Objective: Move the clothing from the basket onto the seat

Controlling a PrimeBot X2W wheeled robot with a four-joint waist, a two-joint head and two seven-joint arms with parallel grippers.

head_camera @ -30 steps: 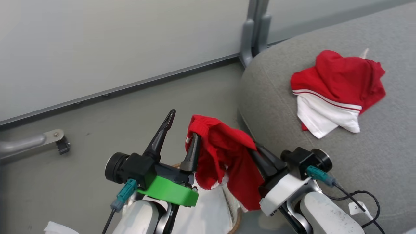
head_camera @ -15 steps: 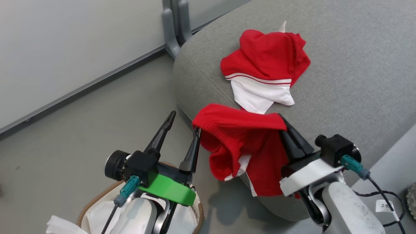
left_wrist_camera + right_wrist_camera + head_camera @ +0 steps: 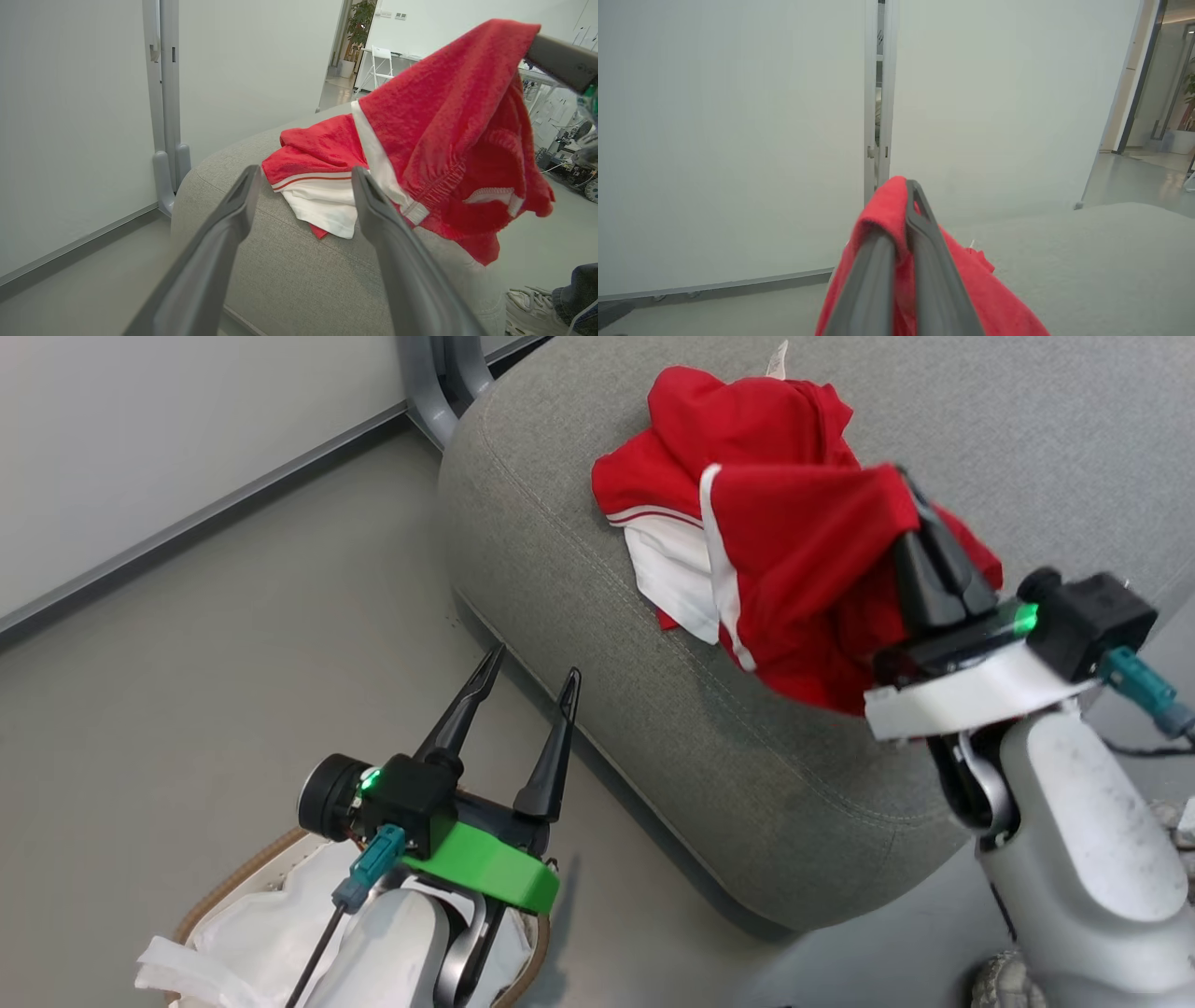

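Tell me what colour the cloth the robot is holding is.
The held garment is red with a white stripe, clearest in the left wrist view.

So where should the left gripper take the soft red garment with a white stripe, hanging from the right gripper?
The white-striped edge of the red garment, from the side of the left gripper: it hangs free facing it, while the right gripper pinches the top.

You're in an office-like lab: pale partition walls (image 3: 738, 116) on grey metal posts (image 3: 161, 93), smooth grey floor (image 3: 233, 644), a folding chair (image 3: 380, 63) and potted plant (image 3: 359, 25) beyond.
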